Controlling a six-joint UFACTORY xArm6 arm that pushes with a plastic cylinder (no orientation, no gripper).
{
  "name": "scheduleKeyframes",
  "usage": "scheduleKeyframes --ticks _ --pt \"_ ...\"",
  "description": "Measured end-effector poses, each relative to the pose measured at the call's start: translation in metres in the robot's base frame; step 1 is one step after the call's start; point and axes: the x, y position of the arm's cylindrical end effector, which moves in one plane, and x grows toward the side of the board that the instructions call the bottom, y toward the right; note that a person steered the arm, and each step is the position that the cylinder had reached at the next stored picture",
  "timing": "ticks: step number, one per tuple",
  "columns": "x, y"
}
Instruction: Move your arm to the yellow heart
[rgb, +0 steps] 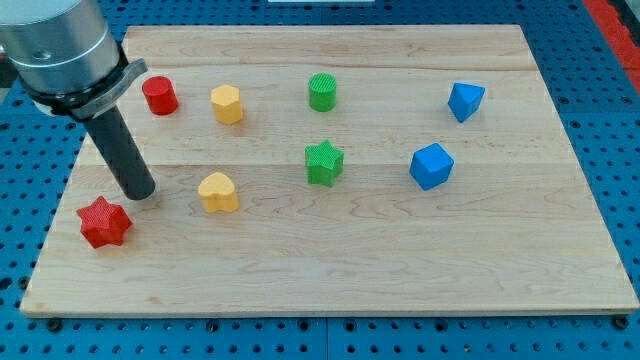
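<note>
The yellow heart (218, 192) lies on the wooden board (330, 260) at the view's left centre. My tip (140, 193) rests on the board to the left of the heart, a short gap away. A red star (104, 222) lies just below and left of my tip. The rod rises from the tip up to the grey arm housing (60, 50) at the view's top left.
A red cylinder (160, 95) and a yellow hexagon block (227, 104) sit above the heart. A green cylinder (323, 92) and a green star (323, 163) stand mid-board. Two blue blocks (465, 101) (432, 166) are at the right.
</note>
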Motion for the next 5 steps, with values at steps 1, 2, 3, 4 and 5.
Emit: scheduleKeyframes --ticks 1,2,3,4,5 --pt "0.016 -0.020" --pt "0.036 -0.033" --pt "0.049 -0.033" --pt "0.030 -0.033" --pt "-0.016 -0.031"
